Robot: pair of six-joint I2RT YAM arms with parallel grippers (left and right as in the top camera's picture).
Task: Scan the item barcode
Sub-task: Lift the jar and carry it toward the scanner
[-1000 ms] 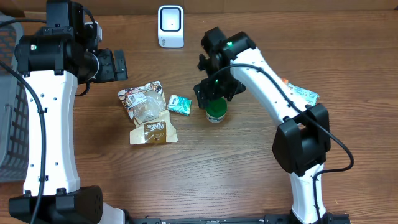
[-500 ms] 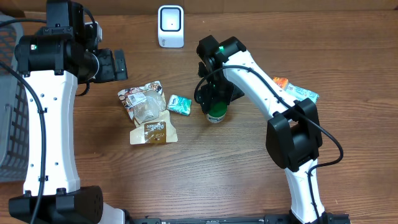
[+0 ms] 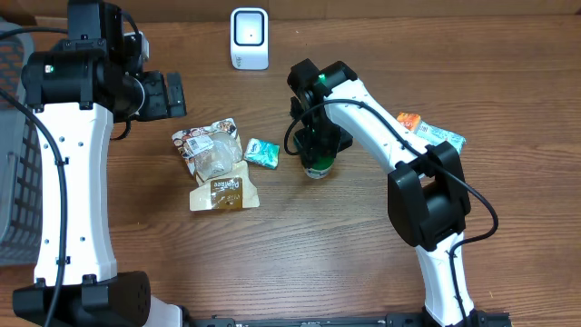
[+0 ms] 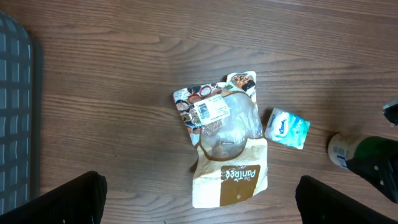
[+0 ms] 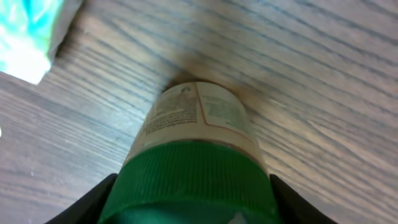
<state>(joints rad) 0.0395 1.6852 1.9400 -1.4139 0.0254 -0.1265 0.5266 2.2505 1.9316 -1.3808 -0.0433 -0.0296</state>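
Observation:
The item is a small bottle (image 3: 317, 169) with a green cap and a pale label, standing upright on the wooden table near the middle. My right gripper (image 3: 318, 150) is straight above it, its jaws pressed against both sides of the green cap (image 5: 193, 180), with the label (image 5: 199, 118) showing below. The white barcode scanner (image 3: 250, 38) stands at the back of the table. My left gripper (image 3: 169, 95) hangs open high over the left side, and between its wide-apart fingers (image 4: 62, 199) the snack pouch shows on the table below. The bottle (image 4: 339, 149) also shows at the right edge of the left wrist view.
A brown and white printed snack pouch (image 3: 223, 192) with a clear window and a teal packet (image 3: 261, 153) lie left of the bottle. More small packets (image 3: 434, 134) lie to the right. A grey basket (image 3: 14, 182) stands at the left edge.
My right gripper has come down over the bottle and narrowed its jaws onto the green cap. The left arm has not moved.

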